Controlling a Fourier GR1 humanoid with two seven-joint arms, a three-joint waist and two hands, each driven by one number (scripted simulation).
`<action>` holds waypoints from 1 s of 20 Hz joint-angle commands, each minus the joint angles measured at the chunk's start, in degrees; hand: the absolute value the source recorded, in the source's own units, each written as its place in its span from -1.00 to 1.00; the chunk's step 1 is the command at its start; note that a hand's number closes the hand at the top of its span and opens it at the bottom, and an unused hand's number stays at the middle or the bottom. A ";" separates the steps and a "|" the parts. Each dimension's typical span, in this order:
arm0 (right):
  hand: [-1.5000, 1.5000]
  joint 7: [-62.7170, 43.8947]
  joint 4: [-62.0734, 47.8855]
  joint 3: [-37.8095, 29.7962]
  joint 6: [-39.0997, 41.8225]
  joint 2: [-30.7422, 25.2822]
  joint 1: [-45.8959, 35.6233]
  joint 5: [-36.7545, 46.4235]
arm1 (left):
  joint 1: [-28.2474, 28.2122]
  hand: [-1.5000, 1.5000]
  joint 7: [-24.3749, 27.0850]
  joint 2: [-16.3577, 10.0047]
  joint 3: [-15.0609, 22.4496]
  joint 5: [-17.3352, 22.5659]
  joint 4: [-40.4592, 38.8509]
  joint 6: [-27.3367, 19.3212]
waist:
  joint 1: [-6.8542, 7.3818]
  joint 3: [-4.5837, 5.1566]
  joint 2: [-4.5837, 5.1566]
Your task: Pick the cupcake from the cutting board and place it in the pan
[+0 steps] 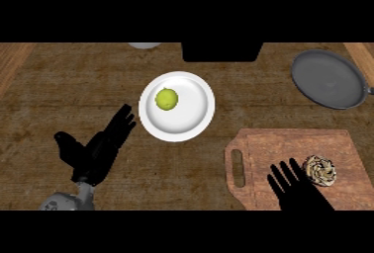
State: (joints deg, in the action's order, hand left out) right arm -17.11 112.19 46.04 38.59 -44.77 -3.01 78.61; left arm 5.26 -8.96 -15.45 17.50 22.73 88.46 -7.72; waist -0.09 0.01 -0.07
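White plate (187, 127) with lime (167, 99) sits beside cutting board (257, 144).

We are looking at a kitchen: a wooden counter (73, 99) carries a grey pan (329, 79), a wooden cutting board (263, 148) with a cupcake (321, 170) on it, and a white plate (201, 117) holding a green fruit (167, 99).

A black rectangular object (222, 52) at the counter's far side is cut off by the upper edge. So is a pale round thing (145, 45) left of it, with only a sliver showing; neither can be identified. The dark grey round pan (329, 79) has its handle (369, 90) running off the right edge. The brown wooden cutting board (292, 143) and the black right hand (300, 192) are cut off below. Whether that hand touches the swirled beige cupcake (321, 169) is unclear.
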 commanded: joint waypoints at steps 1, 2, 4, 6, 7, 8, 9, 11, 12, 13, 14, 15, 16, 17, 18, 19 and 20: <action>-1.00 0.77 -3.14 -1.59 -4.17 -0.92 0.80 3.81 | 2.43 0.00 -1.00 2.32 -0.82 -0.89 -1.03 0.25 | -0.07 -0.02 0.05; -1.00 -0.72 -4.34 0.78 -2.96 2.17 0.78 6.33 | 0.10 0.00 -1.11 1.63 -0.74 -1.64 0.42 0.49 | 0.12 -0.02 0.04; -1.00 1.46 -6.41 -0.99 -5.29 0.46 -1.97 7.57 | -0.29 0.00 -0.06 2.60 -0.08 -2.65 0.28 0.11 | 0.23 -0.02 0.06; -1.00 2.19 -8.27 -3.47 -9.39 -1.44 -1.57 8.25 | 1.11 0.00 0.41 0.52 -3.39 -1.11 -2.20 3.05 | 0.13 -0.02 0.08; -1.00 4.03 -7.51 -4.49 -5.71 -0.49 -3.17 8.04 | 0.07 0.00 -2.51 1.73 -2.04 -1.64 1.09 1.70 | 0.25 -0.01 0.04; -1.00 3.07 -8.63 -3.65 -9.26 -0.70 0.66 9.35 | 2.99 0.00 -1.08 1.34 -4.89 -1.34 -4.00 3.48 | -0.06 -0.01 0.08; -1.00 2.23 -7.13 -4.42 -9.38 -0.02 2.09 9.32 | -3.44 0.00 -2.42 0.39 -3.28 -1.68 4.01 2.61 | 0.18 -0.02 -0.02; -1.00 5.47 -9.00 -5.69 -10.50 -1.03 1.54 9.83 | -2.66 0.00 1.89 4.40 -1.18 -4.90 -0.93 2.21 | 0.06 -0.01 0.05; -1.00 7.47 -10.22 -6.98 -8.00 1.80 -2.10 9.00 | -1.85 0.00 -2.07 0.80 -4.23 -2.82 1.72 4.24 | 0.29 -0.01 0.06; -1.00 7.67 -12.51 -6.66 -13.29 -0.02 0.64 10.57 | 0.28 0.00 0.25 2.52 -5.32 -2.01 -2.13 5.55 | 0.05 -0.01 0.08; -1.00 8.16 -10.72 -8.09 -10.67 1.20 0.37 10.27 | -2.70 0.00 -2.46 3.04 -3.11 -3.74 3.07 3.70 | 0.16 -0.01 0.03; -1.00 6.60 -10.90 -7.10 -14.62 -0.14 3.81 12.33 | -2.54 0.00 -3.06 2.70 -4.28 -3.37 3.49 3.52 | 0.04 -0.02 0.01; -1.00 8.89 -13.94 -9.98 -12.70 1.20 -0.30 10.89 | 0.72 0.00 -3.20 2.33 -6.12 -2.17 0.31 5.51 | 0.10 -0.01 0.08; -1.00 7.84 -12.47 -9.64 -15.41 0.18 3.00 12.15 | -1.81 0.00 1.76 4.06 -5.46 -2.72 -2.38 6.86 | -0.05 0.00 0.06; -1.00 8.74 -13.37 -10.46 -17.12 -0.14 3.39 12.54 | -2.59 0.00 -4.05 4.00 -3.98 -4.56 4.25 2.96 | 0.08 -0.02 0.01; -1.00 10.01 -17.41 -8.97 -14.30 4.49 -1.79 14.36 | -1.33 0.00 0.62 4.79 -4.79 -4.68 -1.40 5.73 | 0.25 -0.01 0.10; -1.00 12.31 -17.58 -10.67 -13.03 3.65 -3.79 13.86 | 0.02 0.00 -1.97 4.62 -5.62 -3.96 -1.08 5.52 | 0.26 -0.01 0.10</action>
State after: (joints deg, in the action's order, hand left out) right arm -8.30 98.36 37.19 25.26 -43.05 -3.10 90.83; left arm 4.10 -10.27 -11.78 12.85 19.15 88.66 -2.99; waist 0.04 -0.01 -0.01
